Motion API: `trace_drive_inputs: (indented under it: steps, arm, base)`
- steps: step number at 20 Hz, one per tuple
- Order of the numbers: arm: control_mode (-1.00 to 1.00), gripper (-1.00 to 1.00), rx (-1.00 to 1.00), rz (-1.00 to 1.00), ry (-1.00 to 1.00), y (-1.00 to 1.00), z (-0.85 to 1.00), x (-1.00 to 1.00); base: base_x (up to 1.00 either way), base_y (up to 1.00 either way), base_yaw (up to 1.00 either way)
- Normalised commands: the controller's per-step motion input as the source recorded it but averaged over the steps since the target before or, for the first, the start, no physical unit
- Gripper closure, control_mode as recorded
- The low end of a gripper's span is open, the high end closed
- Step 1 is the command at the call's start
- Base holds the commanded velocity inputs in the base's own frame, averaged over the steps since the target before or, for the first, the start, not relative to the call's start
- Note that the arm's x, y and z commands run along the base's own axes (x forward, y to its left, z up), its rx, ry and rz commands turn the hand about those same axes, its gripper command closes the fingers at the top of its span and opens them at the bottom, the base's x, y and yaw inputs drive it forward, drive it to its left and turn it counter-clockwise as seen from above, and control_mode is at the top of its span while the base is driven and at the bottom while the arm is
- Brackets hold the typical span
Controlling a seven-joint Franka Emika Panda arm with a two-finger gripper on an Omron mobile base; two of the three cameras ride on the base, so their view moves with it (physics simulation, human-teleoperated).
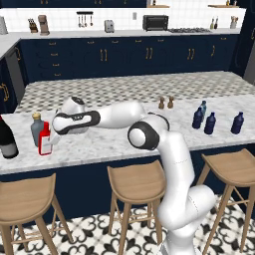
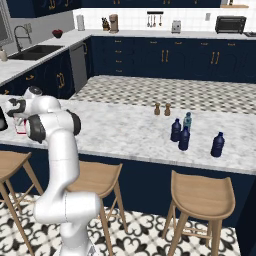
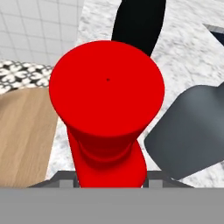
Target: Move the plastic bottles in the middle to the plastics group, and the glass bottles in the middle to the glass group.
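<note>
smooth glossy red bottle (image 3: 107,113), translucent grey flask (image 3: 192,131), speckled marble counter (image 1: 124,139), wooden stools (image 1: 134,182)

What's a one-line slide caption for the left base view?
Arm reaches left over the island, gripper at the red bottle beside the grey flask and wine bottle.

The slim red glass bottle (image 1: 45,139) stands upright on the bench just beside the grey stoppered flask (image 1: 37,128) and near the dark wine bottle (image 1: 6,139), well apart from three navy plastic bottles (image 1: 210,123) clustered around a teal one (image 1: 203,107).
</note>
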Motion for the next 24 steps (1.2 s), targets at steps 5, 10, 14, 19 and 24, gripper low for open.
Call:
trace_drive_inputs:
  steps: [5,10,14,19,24]
  arm:
    - [-1.0,1.0,0.0,0.0,-0.05,0.0,-0.11,0.01]
    - [-1.0,1.0,-0.04,0.0,-0.01,0.05,0.02,0.12]
    - [-1.0,1.0,-0.04,0.0,0.06,0.0,0.12,0.24]
    - [-1.0,1.0,0.0,0.0,0.14,0.01,0.07,0.24]
    - [-1.0,1.0,-0.01,0.0,0.02,0.0,-0.04,0.05]
  base:
    - [0.0,0.0,0.0]
    - [0.0,0.0,0.0]
    - [0.0,0.0,0.0]
    - [0.0,0.0,0.0]
    - [0.0,0.0,0.0]
